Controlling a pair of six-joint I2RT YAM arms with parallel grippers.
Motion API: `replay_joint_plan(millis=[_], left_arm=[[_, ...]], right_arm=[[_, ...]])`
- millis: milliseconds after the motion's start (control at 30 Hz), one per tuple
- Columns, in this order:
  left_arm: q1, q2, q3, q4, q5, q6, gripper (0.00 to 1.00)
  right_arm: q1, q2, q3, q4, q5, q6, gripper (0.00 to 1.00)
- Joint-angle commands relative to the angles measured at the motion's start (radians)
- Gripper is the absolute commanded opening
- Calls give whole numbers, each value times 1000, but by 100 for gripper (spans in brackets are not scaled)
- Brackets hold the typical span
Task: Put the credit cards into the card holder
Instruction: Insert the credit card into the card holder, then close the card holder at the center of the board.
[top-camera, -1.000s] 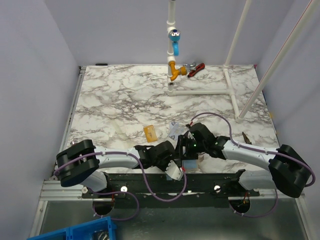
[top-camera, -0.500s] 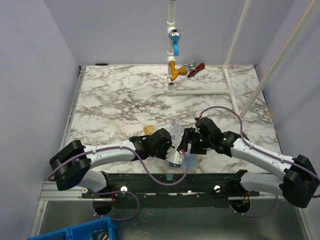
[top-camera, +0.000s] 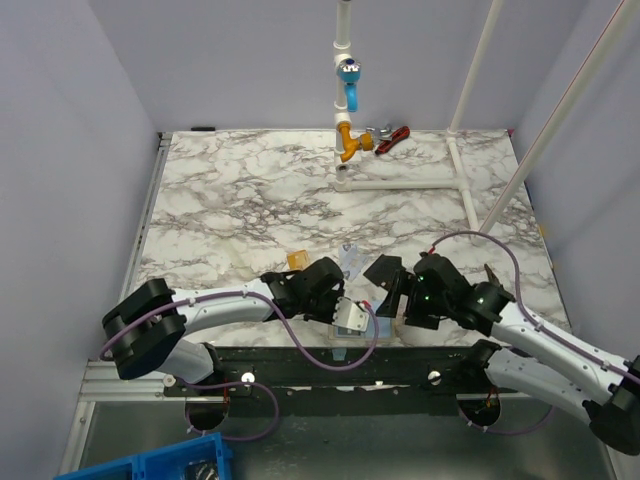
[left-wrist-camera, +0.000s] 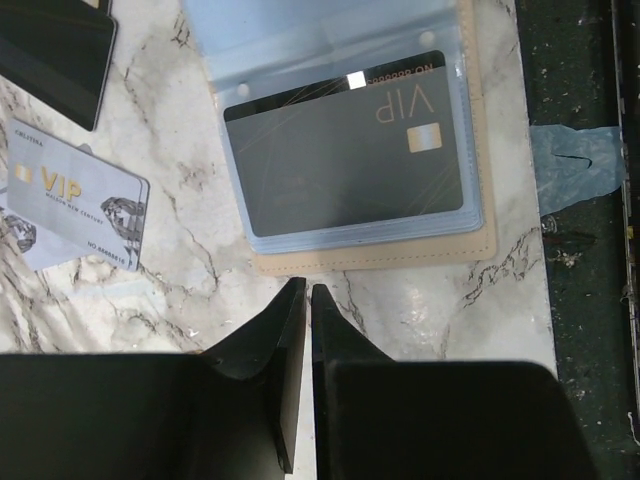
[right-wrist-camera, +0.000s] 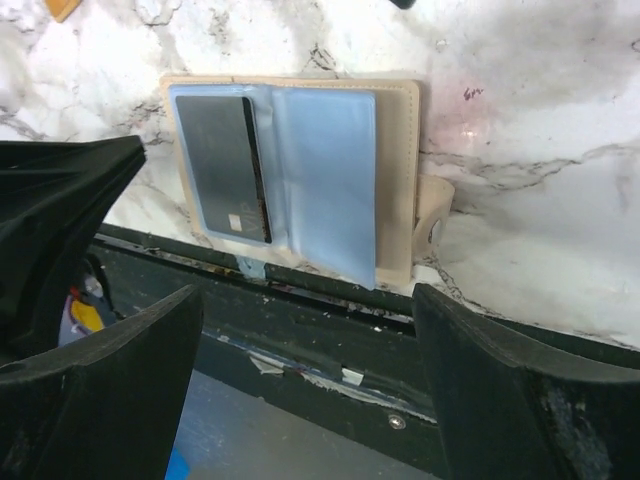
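The card holder (left-wrist-camera: 400, 250) is laid open at the near edge of the marble table (left-wrist-camera: 420, 310), its light-blue plastic sleeves facing up and its beige cover showing as a border around them. The black card (left-wrist-camera: 345, 165), marked VIP in gold, is seen seated in one sleeve, with a gold chip visible through the plastic. In the right wrist view one loose sleeve leaf is folded across the middle of the holder, and the snap tab (right-wrist-camera: 435, 215) sticks out from the beige side away from the card.

The pale silver card (left-wrist-camera: 75, 195) lies flat on the marble just beside the holder – apart from it, not touching. The gold-orange card (top-camera: 297, 261) is seen farther along the table, partly hidden by the left arm.

The left gripper (left-wrist-camera: 306, 290) is held just beside the holder's beige edge, its fingers drawn together to a thin slit with nothing between them. The right gripper (right-wrist-camera: 305, 300) is held over the holder with its fingers spread wide apart – nothing is clamped in it. A strip of blue tape (left-wrist-camera: 580, 165) is stuck on the table's dark front edge.
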Motion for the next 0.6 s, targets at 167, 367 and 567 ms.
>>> replay_joint_plan(millis=[167,367,567], left_arm=[[-43,63,8,24,13,66,7],[-74,96,3,33,2,106,7],[-92,184,59,23,-13,142,6]], right_arm=[[-2,-126,-252,126,-102,137,89],[-3,-55,-305,246,-150,142,86],[-5,-14,-323,332,-152,139,80]])
